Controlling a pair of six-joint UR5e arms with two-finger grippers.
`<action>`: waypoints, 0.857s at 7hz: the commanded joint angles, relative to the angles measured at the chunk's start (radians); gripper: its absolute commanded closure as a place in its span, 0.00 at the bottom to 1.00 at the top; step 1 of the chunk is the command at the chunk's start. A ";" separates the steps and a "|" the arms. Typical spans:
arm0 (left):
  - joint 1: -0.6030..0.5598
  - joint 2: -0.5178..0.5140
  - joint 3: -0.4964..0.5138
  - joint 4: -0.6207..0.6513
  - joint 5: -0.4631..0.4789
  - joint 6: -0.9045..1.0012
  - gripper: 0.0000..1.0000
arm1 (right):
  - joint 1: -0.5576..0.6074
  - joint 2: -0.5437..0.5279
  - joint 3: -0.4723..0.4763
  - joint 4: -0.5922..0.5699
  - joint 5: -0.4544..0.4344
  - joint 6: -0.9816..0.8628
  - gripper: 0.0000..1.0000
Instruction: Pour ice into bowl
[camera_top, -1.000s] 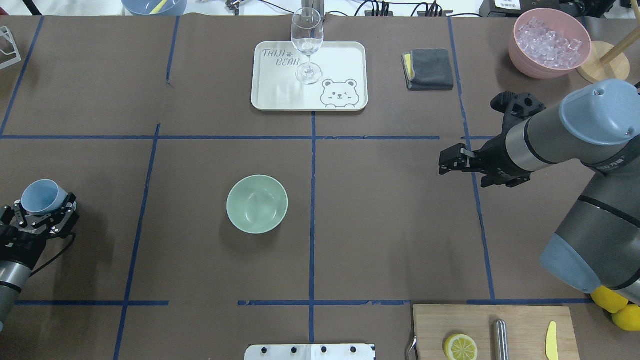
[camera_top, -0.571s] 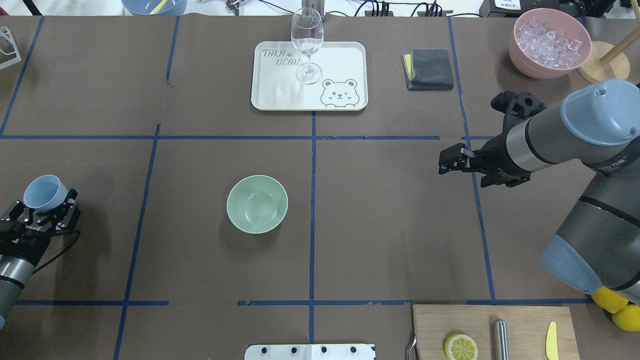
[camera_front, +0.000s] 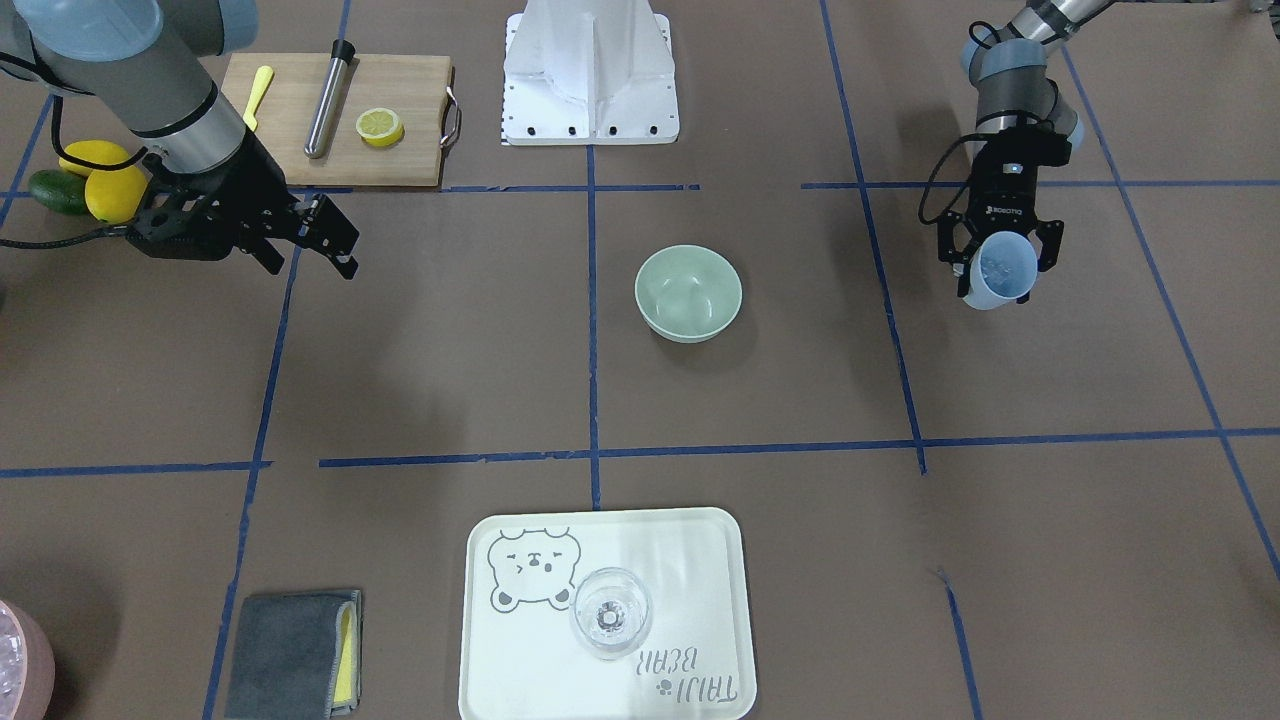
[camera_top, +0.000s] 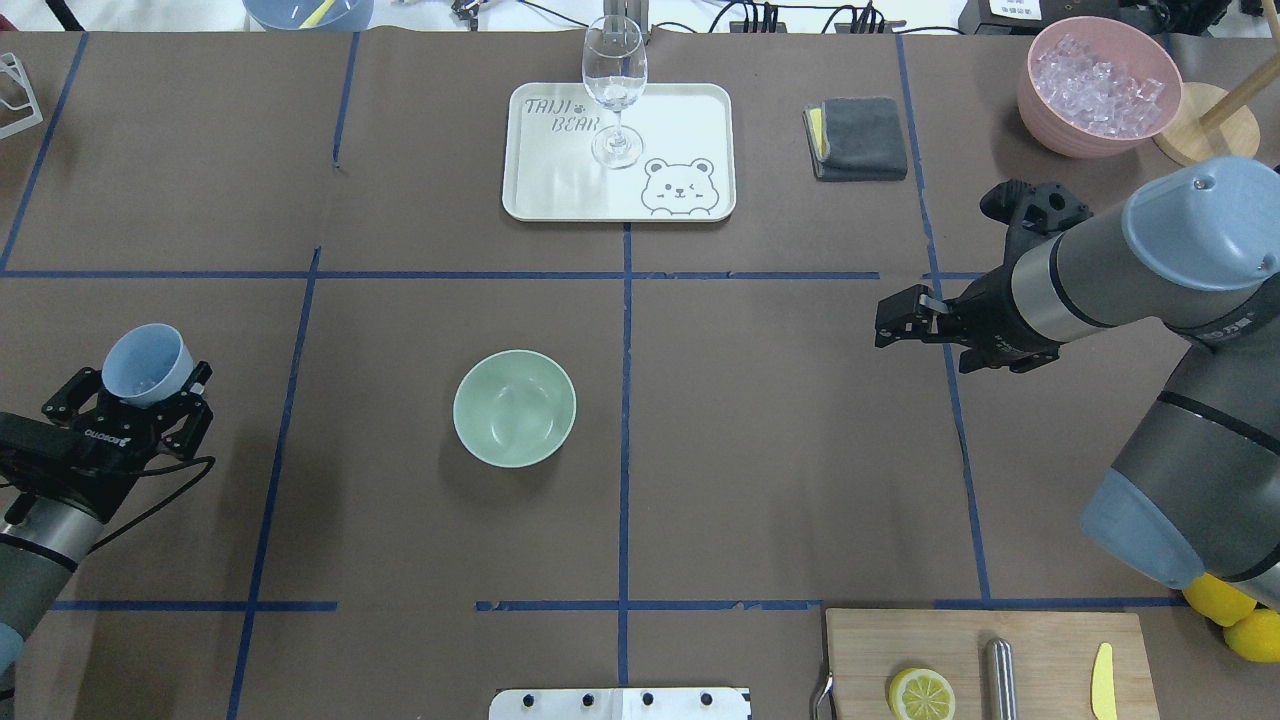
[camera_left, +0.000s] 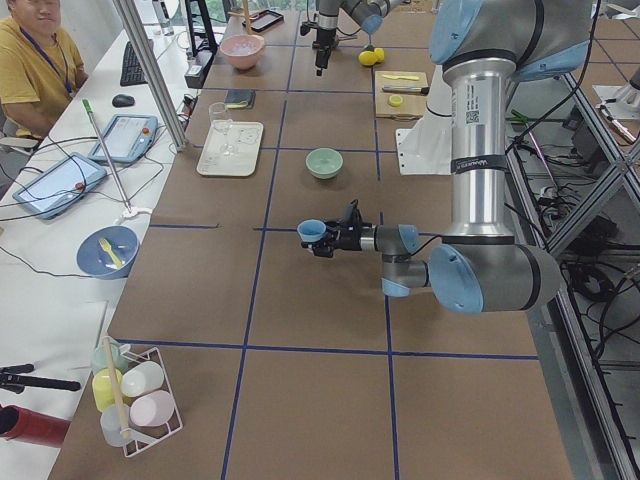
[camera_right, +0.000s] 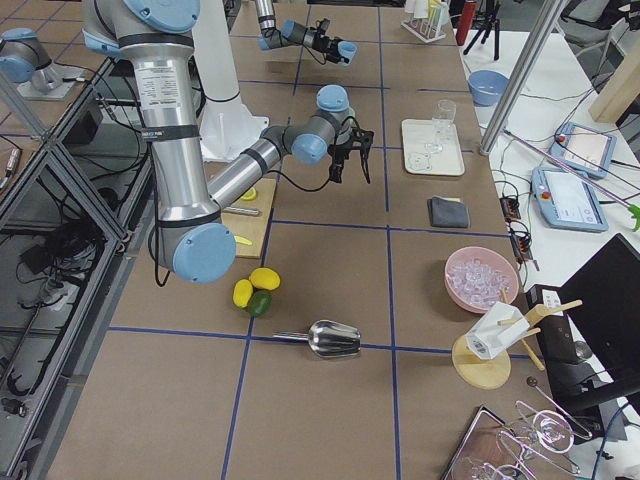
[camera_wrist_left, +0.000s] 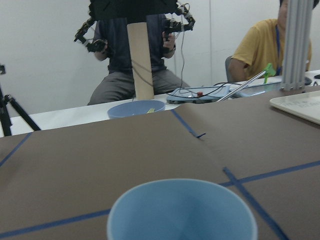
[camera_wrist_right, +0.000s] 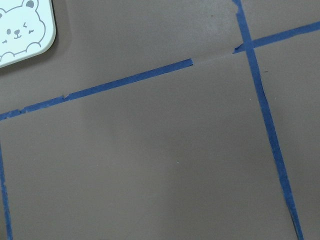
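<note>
Left tool (camera_top: 130, 402) clamped on blue cup (camera_top: 147, 365), mouth up, held off the bench (camera_top: 780, 450) near its left edge. Cup inside: faint glints in the front view, can't tell if cubes. Bowl (camera_top: 514, 408) well apart to the cup's right, upright, looks empty, just left of the centre tape. One blue tape line (camera_top: 280, 430) crosses the bare bench between cup and bowl; nothing else on that stretch. Bare bench all round the bowl.

Right tool (camera_top: 882, 331) fingers apart, holding nothing, hanging over bare bench well right of the bowl, beside the right-hand tape line. Wide bare gap between it and the bowl.

Ice (camera_top: 1098, 80) seen piled in pink tub (camera_top: 1040, 112) at far right corner, behind the right arm. Far edge, middle: tray (camera_top: 680, 110) with glass (camera_top: 614, 80) standing near its middle; grey cloth (camera_top: 860, 138) right of the tray. Near edge, right: board (camera_top: 1050, 640) with lemon half (camera_top: 921, 694).
</note>
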 joint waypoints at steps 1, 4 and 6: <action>-0.001 -0.123 -0.067 0.030 -0.007 0.360 1.00 | 0.006 -0.001 -0.001 0.000 -0.002 -0.001 0.00; 0.012 -0.256 -0.114 0.252 0.023 0.678 1.00 | 0.024 -0.024 0.001 0.000 -0.002 -0.001 0.00; 0.016 -0.301 -0.102 0.446 0.031 0.686 1.00 | 0.035 -0.034 0.004 0.000 -0.005 -0.001 0.00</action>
